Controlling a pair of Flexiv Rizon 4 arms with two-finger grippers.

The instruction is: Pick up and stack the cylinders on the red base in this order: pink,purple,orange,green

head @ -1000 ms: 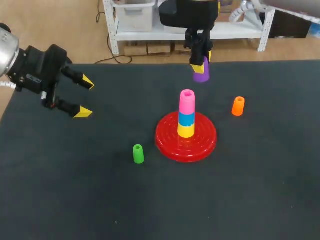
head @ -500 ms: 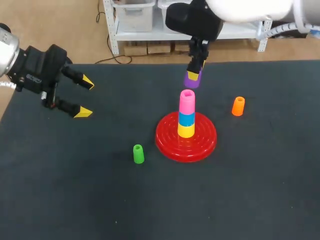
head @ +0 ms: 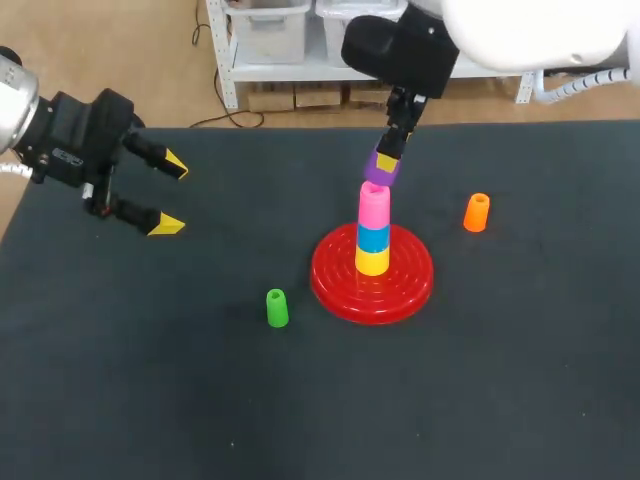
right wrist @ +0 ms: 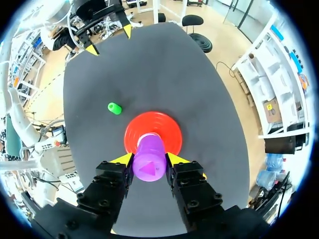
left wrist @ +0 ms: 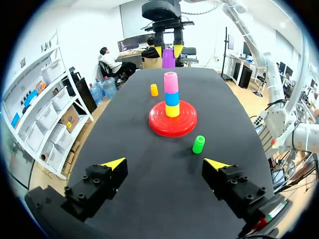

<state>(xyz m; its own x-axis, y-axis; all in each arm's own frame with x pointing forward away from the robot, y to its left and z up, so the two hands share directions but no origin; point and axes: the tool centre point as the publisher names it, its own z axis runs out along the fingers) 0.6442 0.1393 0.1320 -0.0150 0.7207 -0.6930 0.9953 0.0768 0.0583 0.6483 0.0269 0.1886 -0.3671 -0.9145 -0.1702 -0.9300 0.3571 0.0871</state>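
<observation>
The red base [head: 340,278] stands mid-table with a yellow, a blue and a pink cylinder [head: 374,207] stacked on its peg. My right gripper [head: 386,163] is shut on the purple cylinder [head: 379,172], held just above the pink one. In the right wrist view the purple cylinder [right wrist: 149,159] sits between the fingers, over the red base [right wrist: 167,130]. The orange cylinder [head: 477,212] stands to the base's right, the green cylinder [head: 276,307] to its front left. My left gripper [head: 167,193] hangs open at the far left, nothing in it; its own view shows the stack [left wrist: 171,94] far ahead.
The black table's back edge [head: 250,127] runs just behind my right arm. Bare black surface lies in front of the base and between my left gripper and the green cylinder.
My right gripper has carried the purple cylinder forward and down, from behind the stack to just over the pink cylinder. The left arm has stayed still.
</observation>
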